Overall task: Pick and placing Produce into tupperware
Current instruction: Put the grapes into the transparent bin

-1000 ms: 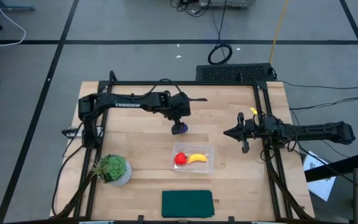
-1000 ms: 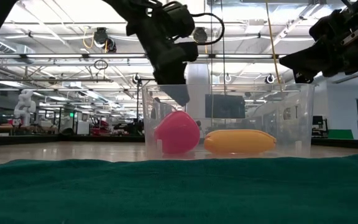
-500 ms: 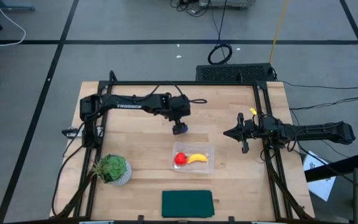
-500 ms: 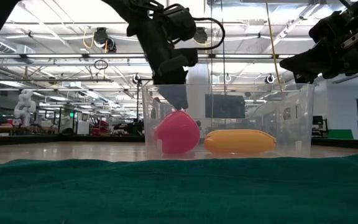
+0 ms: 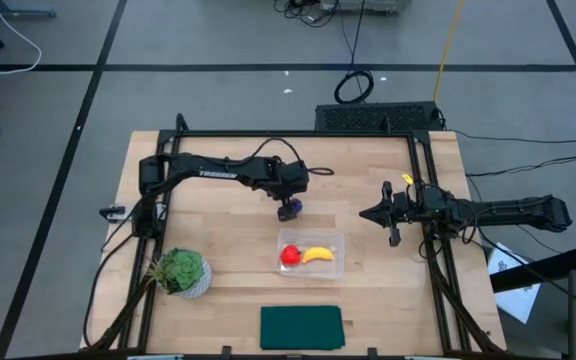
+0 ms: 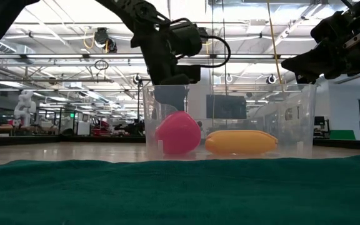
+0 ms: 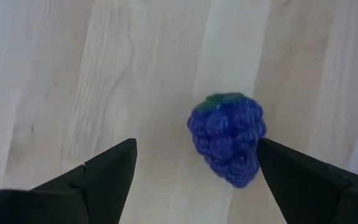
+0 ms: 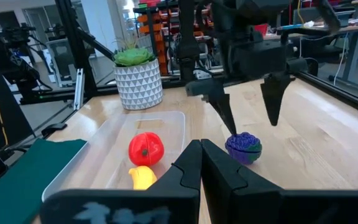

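Wooden tabletop [image 5: 218, 230] carries the purple grape bunch [image 7: 227, 145] at eleven o'clock from the tupperware [image 5: 336, 262], under the left gripper's [image 7: 191, 165] spread fingers; probably light, stiff, knobbly, best pinched across its broad middle, while the right gripper [image 8: 199, 162] waits closed.

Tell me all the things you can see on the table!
Grape bunch: one, purple, on the wood beyond the tupperware, below the left gripper.
Red fruit: one, inside the tupperware.
Banana: one, yellow, inside the tupperware beside the red fruit.
Tupperware: one, clear, table middle.
Potted plant: one, green in white pot, left side.
Green cloth: one, dark green, front edge.
Left gripper: jaws open above the grape bunch.
Right gripper: jaws shut, waiting at right.
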